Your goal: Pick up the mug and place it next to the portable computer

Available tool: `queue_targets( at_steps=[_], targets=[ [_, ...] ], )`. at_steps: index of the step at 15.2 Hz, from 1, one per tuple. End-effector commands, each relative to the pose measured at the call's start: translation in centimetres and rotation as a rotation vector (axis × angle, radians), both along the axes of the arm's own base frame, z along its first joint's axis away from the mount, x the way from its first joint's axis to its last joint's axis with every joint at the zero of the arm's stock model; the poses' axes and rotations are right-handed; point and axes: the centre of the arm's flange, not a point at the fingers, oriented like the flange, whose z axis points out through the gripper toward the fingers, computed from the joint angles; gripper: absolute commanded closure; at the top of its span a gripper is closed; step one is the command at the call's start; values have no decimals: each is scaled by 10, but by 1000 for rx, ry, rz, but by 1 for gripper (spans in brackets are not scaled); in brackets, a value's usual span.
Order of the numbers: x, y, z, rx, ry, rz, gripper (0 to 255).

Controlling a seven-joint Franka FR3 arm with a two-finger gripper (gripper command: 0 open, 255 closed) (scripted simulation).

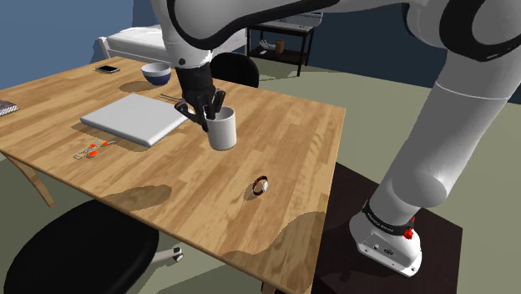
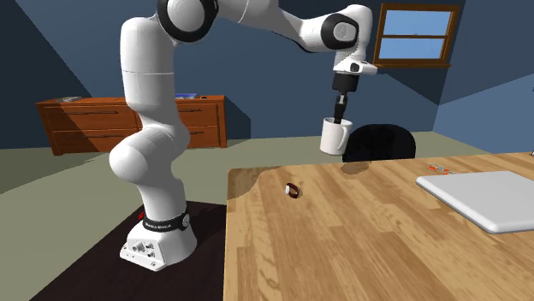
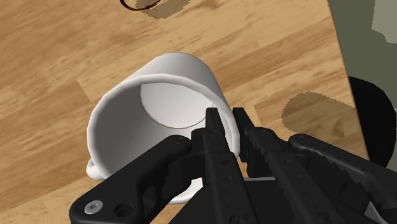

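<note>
At the centre of the shoulder view, gripping a white mug point(image 1: 222, 129) by its rim and holding it roughly upright, clear of the wooden bench point(image 1: 292, 159). Clamping the jaws on the mug's wall, with one finger point(image 3: 216, 146) reaching inside the cup and the other staying outside. Hanging just right of the closed pale grey laptop point(image 1: 134, 119), near it but not touching. In the second exterior view, floating at upper centre and throwing a shadow on the wood below. Showing also, lower right of the mug in the shoulder view, a small brown ring-like thing point(image 1: 260, 186), and at upper left a dark blue bowl point(image 1: 156, 73).
</note>
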Motion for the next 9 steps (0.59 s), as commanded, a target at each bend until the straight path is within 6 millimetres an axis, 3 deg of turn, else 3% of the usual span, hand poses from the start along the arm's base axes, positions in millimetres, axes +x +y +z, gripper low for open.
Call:
queue_targets(
  at_steps=[1, 9],
  targets=[
    [28, -10, -7, 0, -1, 0, 255],
    [128, -37, -26, 0, -1, 0, 255]
  ],
)
